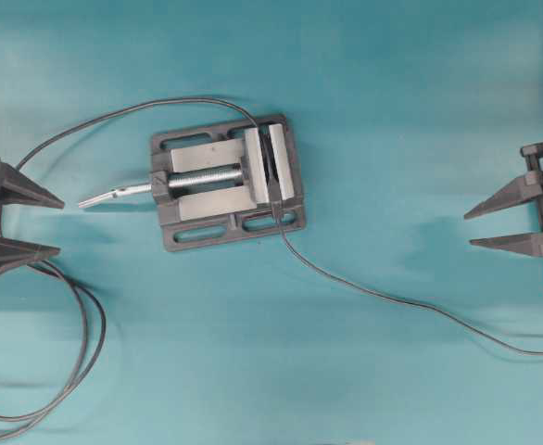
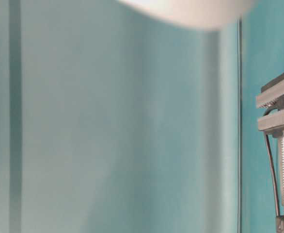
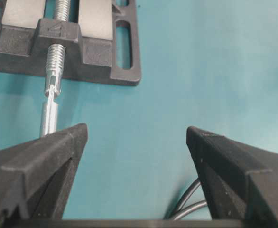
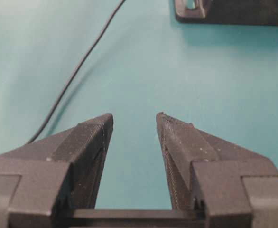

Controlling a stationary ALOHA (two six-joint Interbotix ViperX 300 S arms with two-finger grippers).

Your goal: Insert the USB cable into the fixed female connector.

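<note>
On the teal tabletop (image 1: 392, 93), near the middle of the overhead view, sits the grey vise (image 1: 227, 181) with its silver screw rod (image 1: 114, 195) pointing toward the left pincer (image 1: 60, 225). The fixed female connector (image 1: 273, 167) appears to be the small dark piece clamped between the vise's blocks, though it is too small to read clearly. Two thin strands leave the vise: one arcs over the top toward the left arm, and the other, which I take to be the USB cable (image 1: 383, 292), trails from the vise's lower right corner and runs off the right edge of the overhead view; its plug tip I cannot find in any view. The left pincer is spread fully wide and holds nothing; beside and below it lie the doubled loops of a longer dark cable (image 1: 82, 352). The right pincer (image 1: 468, 231) stands partly open, also empty, with its tips aimed left toward the vise. The USB cable's long axis runs diagonally from the vise down toward the right side, passing below the right pincer, so the right arm is judged the nearer one to pick it up.
</note>
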